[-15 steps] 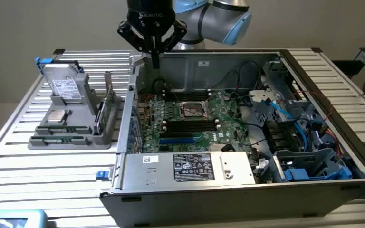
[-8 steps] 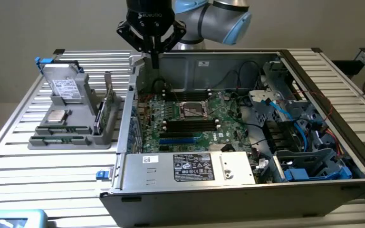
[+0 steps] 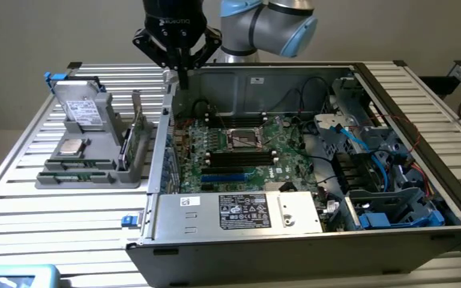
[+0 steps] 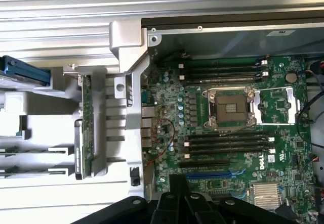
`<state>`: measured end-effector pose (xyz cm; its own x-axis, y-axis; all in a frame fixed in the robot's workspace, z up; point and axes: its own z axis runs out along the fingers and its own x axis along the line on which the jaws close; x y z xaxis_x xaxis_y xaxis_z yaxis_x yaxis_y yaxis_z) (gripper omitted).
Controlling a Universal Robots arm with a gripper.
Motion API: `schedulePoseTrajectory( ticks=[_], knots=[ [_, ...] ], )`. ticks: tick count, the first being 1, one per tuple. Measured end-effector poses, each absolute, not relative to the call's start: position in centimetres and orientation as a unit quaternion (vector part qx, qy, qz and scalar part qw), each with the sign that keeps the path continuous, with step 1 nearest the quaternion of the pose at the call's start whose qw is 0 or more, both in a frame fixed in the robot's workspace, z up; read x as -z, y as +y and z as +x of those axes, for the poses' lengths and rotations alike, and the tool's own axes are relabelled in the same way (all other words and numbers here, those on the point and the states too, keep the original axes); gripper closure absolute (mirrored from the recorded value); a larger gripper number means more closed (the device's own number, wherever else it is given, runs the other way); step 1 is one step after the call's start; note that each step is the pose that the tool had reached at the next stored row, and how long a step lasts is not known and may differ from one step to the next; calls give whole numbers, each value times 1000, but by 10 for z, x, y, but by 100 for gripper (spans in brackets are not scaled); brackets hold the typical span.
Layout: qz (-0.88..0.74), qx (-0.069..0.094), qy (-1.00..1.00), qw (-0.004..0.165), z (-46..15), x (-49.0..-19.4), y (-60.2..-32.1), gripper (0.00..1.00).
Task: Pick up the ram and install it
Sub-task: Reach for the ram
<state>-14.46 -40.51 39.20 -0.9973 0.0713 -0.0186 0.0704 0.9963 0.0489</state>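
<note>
The work is at its first step, the pick up, and I judge it as hardly begun. The gripper [image 3: 182, 83] has its two fingers pressed together with nothing between them. What I take to be the ram [image 3: 77, 176] stands on its long edge in a slot at the front of the grey holder [image 3: 126, 175]. This holder stands on the slatted table [image 3: 22, 216], at the exterior view's left of the open computer case [image 3: 295, 255]. The ram shows there as a thin green strip, well apart from the gripper. A larger green card [image 3: 139, 135] stands upright in the same holder, nearer to the case (this one is not the part to take). On the motherboard [image 4: 283, 102] the long black slots [image 4: 225, 144] beside the processor socket [image 4: 230, 107] look empty, so nothing is installed yet.

In my judgement the pick up calls for three things. The fingers must open enough for the thin stick. The arm must go over to the holder at the exterior view's left. The fingers must also line up with the stick's long flat faces, so that they do not knock the upright card.

The arm reaches in from above with the wrist pointing straight down. The fingertips hover over the far corner of the case wall, on the exterior view's left, and touch nothing
</note>
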Motion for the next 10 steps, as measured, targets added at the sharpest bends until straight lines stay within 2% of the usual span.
schedulePoseTrajectory(
  ticks=[10],
  knots=[
    [35, -26, 999, 10, -190, -391, -407, 89]
  ],
)
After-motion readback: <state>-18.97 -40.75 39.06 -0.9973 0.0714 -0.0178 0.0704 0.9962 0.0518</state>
